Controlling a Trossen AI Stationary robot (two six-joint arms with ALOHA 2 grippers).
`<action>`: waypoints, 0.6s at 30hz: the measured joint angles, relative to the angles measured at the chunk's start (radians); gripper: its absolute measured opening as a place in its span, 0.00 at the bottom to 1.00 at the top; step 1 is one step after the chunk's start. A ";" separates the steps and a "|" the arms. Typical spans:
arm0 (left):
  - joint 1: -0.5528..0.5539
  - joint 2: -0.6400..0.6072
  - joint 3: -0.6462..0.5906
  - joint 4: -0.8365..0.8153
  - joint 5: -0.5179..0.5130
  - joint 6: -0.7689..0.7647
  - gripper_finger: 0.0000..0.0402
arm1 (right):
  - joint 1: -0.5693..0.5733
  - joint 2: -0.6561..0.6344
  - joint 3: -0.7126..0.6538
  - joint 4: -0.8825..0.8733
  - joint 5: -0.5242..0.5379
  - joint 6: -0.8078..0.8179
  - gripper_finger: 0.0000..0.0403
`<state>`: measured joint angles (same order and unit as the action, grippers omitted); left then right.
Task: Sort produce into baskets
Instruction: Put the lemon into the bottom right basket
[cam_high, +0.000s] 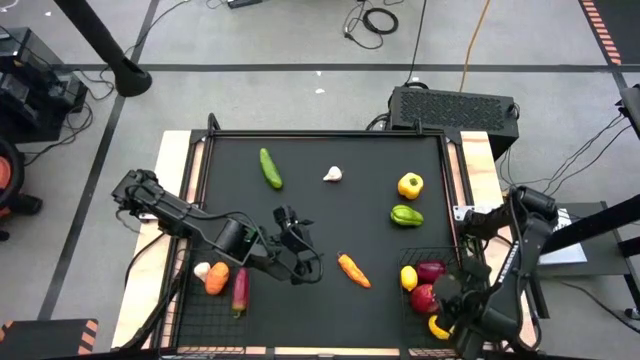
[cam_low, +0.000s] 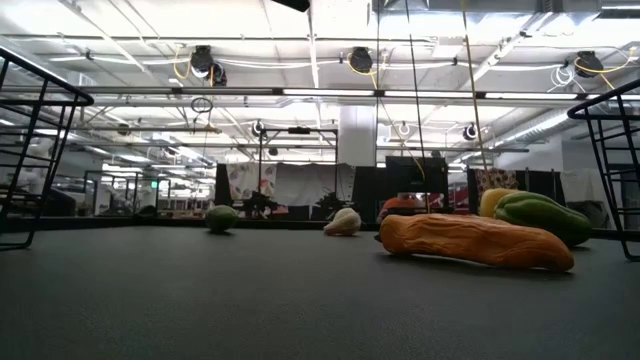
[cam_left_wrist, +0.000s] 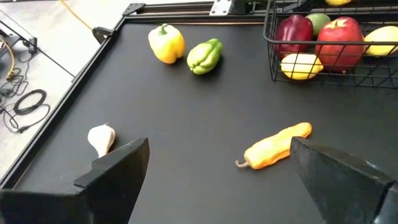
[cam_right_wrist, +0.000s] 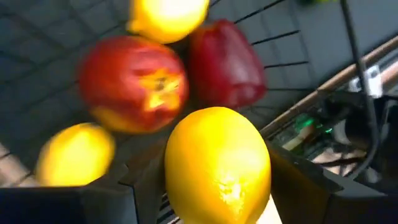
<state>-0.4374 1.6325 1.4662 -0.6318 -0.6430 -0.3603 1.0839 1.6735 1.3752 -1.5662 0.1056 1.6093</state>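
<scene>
Two risks | right gripper (cam_right_wrist: 205, 186), fingers clamped on yellow toy lemon (cam_right_wrist: 217, 165) above the crowded black wire basket (cam_high: 452, 258) at five o'clock: may roll out | left gripper (cam_left_wrist: 217, 171), fingers apart, short of orange toy carrot (cam_left_wrist: 275, 147) on black counter (cam_high: 320, 225): may nudge it.

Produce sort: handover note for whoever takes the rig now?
Left tool: open, empty, high over the table near the carrot.
Right tool: shut on a lemon over the right basket.
Done: left basket holds several pieces; right basket holds an apple and others.
Left: carrot, cucumber, garlic, yellow pepper, green pepper on the table.
</scene>
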 joint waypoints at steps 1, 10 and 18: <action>0.000 0.000 0.000 0.001 0.000 0.000 0.98 | -0.004 -0.002 -0.022 -0.001 0.003 -0.012 0.58; 0.000 0.000 0.000 0.002 0.001 0.001 0.98 | -0.038 -0.004 -0.239 0.024 -0.104 -0.021 0.58; 0.000 0.000 0.000 -0.005 0.002 0.006 0.98 | -0.047 -0.004 -0.259 0.037 -0.068 -0.031 0.75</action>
<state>-0.4370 1.6325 1.4662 -0.6367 -0.6415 -0.3547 1.0370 1.6699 1.1160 -1.5295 0.0373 1.5786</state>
